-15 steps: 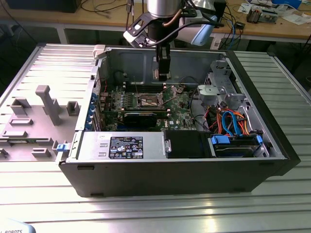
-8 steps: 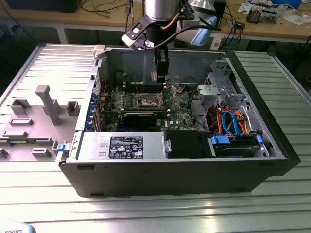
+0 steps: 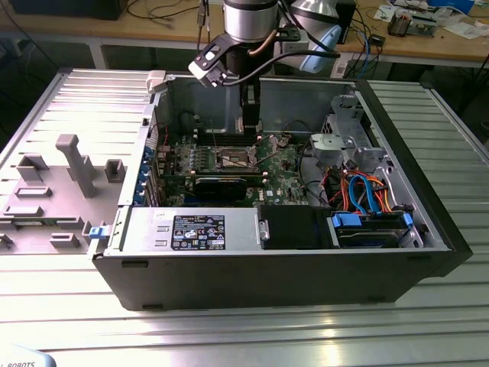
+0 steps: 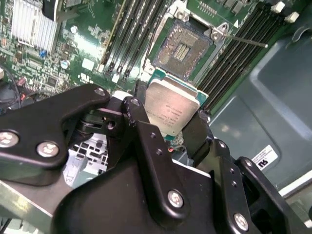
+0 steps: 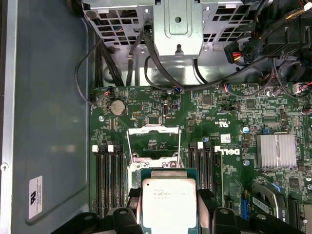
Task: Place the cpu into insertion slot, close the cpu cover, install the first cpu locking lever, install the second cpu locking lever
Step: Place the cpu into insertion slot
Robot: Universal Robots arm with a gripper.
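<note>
In both wrist views my gripper is shut on the cpu, a flat square chip with a silver-grey top, held by two opposite edges. The chip hangs above the green motherboard, just short of the insertion slot, whose dark centre lies bare inside its silver rim. The cpu cover stands raised open beyond the chip. A thin locking lever sticks out free beside the socket. In the exterior view the gripper reaches down into the open case above the insertion slot.
Long black memory slots flank the socket on both sides. A finned heatsink and a metal drive cage with black cables lie nearby. Case walls enclose the board. A grey fixture stands at the exterior view's left.
</note>
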